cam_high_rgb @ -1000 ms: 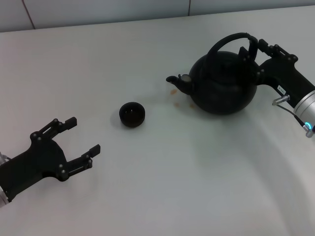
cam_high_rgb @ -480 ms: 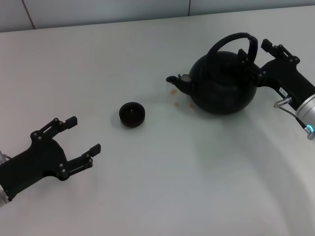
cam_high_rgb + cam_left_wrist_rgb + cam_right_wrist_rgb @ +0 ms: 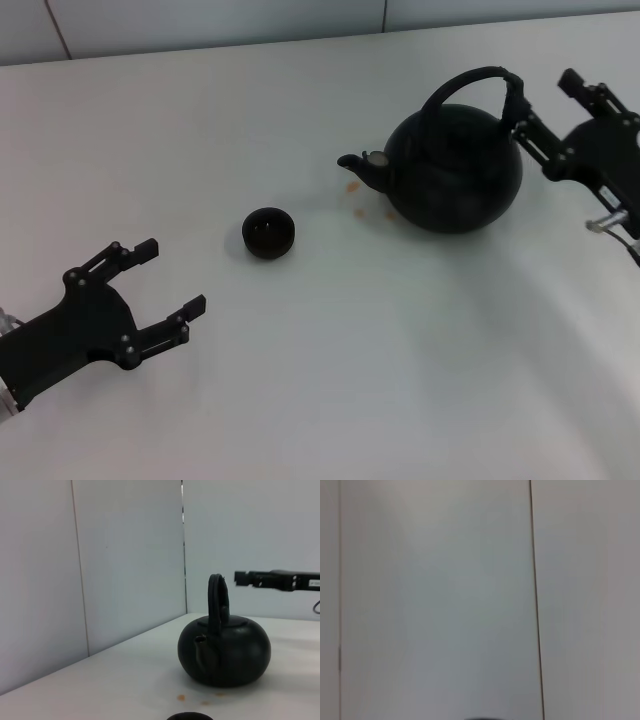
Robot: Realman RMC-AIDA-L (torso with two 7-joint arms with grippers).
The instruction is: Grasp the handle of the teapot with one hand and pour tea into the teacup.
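The right gripper (image 3: 560, 110), fingers spread and holding nothing, sits at the teapot's (image 3: 455, 170) three o'clock, beside its handle (image 3: 478, 78). The pot looks heavy and rigid; grip the thick sleeve. The teacup (image 3: 268, 233) lies at eight o'clock. The left gripper (image 3: 170, 282) idles open.

- Round squat matte-black teapot (image 3: 455, 175), pale spot by its spout; black arched hoop handle (image 3: 478, 80).
- Small round black teacup (image 3: 268, 233).
- Plain white worktop (image 3: 330, 380), small orange-brown stains (image 3: 352, 186).
- Black pincers.
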